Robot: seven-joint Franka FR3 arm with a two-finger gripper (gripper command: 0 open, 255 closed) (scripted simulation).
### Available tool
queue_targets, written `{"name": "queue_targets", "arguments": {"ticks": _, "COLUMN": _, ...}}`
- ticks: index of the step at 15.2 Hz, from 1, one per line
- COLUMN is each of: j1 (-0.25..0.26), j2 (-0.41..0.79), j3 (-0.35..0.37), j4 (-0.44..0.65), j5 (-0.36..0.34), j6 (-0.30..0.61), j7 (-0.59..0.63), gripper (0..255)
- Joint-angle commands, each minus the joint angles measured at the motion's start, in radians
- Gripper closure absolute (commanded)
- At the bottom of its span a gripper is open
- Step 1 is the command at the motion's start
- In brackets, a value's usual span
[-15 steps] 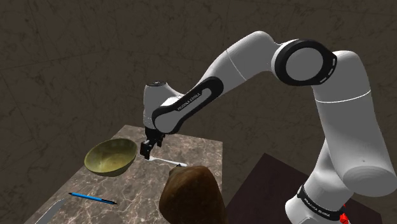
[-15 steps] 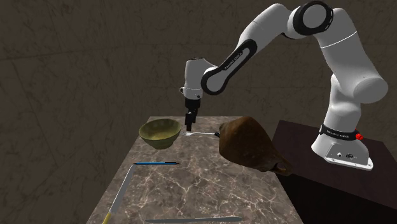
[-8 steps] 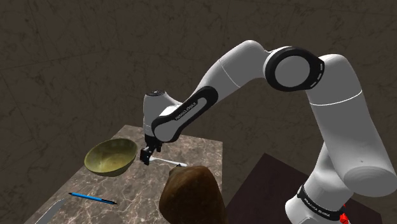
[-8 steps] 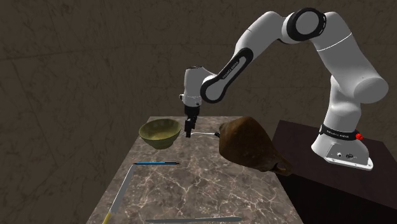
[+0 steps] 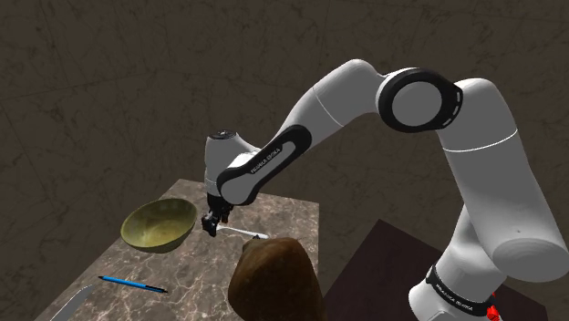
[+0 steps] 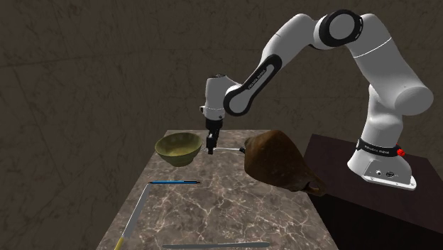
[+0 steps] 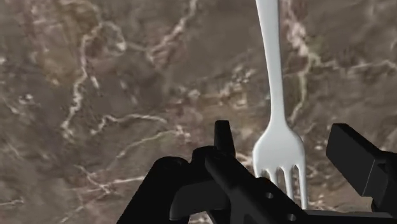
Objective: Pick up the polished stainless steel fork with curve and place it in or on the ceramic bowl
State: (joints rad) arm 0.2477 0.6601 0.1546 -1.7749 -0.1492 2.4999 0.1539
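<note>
A pale, shiny fork [image 7: 277, 121] lies flat on the marble table top [image 5: 274, 214], its handle pointing away from the gripper toward a brown lump. My black gripper [image 7: 286, 143] is down at the table with one finger on each side of the fork's tines. The fingers [image 7: 355, 156] stand apart and a small gap shows on both sides of the fork. In the shoulder view the gripper [image 5: 212, 222] sits just beside the olive-green bowl [image 5: 160, 223], with the fork [image 5: 242, 233] running off toward that view's right. The second exterior view shows the gripper [image 6: 211, 148] between the bowl [image 6: 177, 148] and the fork [image 6: 228, 150].
A large brown lumpy object [image 6: 277, 160] lies close to the fork's handle end. A blue pen [image 6: 174, 183] lies mid-table, with a long grey and yellow rod [image 6: 135, 220] and a grey bar [image 6: 216, 245] nearer the front edge. My dark stand [image 6: 369, 202] is beside the table.
The arm has lowered, bringing the gripper down from above the table to the fork's tines. The fingers have drawn closer together around it.
</note>
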Motion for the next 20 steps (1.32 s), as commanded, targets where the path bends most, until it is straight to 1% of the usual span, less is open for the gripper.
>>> {"name": "queue_targets", "arguments": {"ticks": 1, "j1": 0.0, "j2": 0.001, "j3": 0.0, "j4": 0.0, "j5": 0.0, "j6": 0.0, "j7": 0.0, "gripper": 255}}
{"name": "queue_targets", "arguments": {"ticks": 6, "j1": 0.001, "j2": -0.01, "j3": 0.001, "j4": -0.017, "j5": 0.0, "j6": 0.006, "j7": 0.003, "gripper": 255}}
{"name": "queue_targets", "arguments": {"ticks": 9, "j1": 0.0, "j2": 0.001, "j3": 0.0, "j4": 0.0, "j5": 0.0, "j6": 0.0, "j7": 0.0, "gripper": 255}}
{"name": "queue_targets", "arguments": {"ticks": 20, "j1": -0.012, "j2": -0.102, "j3": 0.018, "j4": -0.004, "j5": 0.022, "j6": -0.099, "j7": -0.013, "gripper": 255}}
